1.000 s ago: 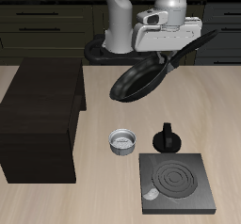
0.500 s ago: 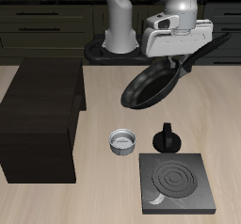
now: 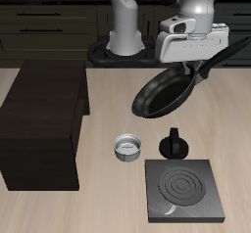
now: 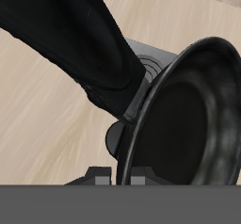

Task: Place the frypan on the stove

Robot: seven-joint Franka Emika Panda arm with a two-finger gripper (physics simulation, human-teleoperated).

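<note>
Frypan: the frypan [image 3: 163, 93] hung in the air, steeply tilted, its open face turned toward the table's front edge and its long handle running up toward 2 o'clock past the gripper; in the wrist view the frypan [image 4: 193, 115] filled much of the frame as a dark round rim.
Gripper: the gripper [image 3: 199, 65] pinched the frypan's rim close to where the handle joins, fingers pressed against it from both sides.
Arm: the arm [image 3: 201, 4] stood upright above the gripper, white housing facing the camera.
Stove: the stove [image 3: 184, 190] lay flat near the table's front edge, at about 6 o'clock from the lifted pan and well apart from it, its spiral burner ring bare; a small pale reflection showed at its front corner.
Stove knob: the stove's small black control knob stood just behind the stove, at 12 o'clock from it, beneath the pan.
Bowl: a small grey metal bowl [image 3: 126, 147] sat upright on the table [image 3: 108, 203], at 9 o'clock from the stove knob.
Cabinet: a large dark wooden cabinet [image 3: 43, 124] rested on the table at 9 o'clock from the bowl.
</note>
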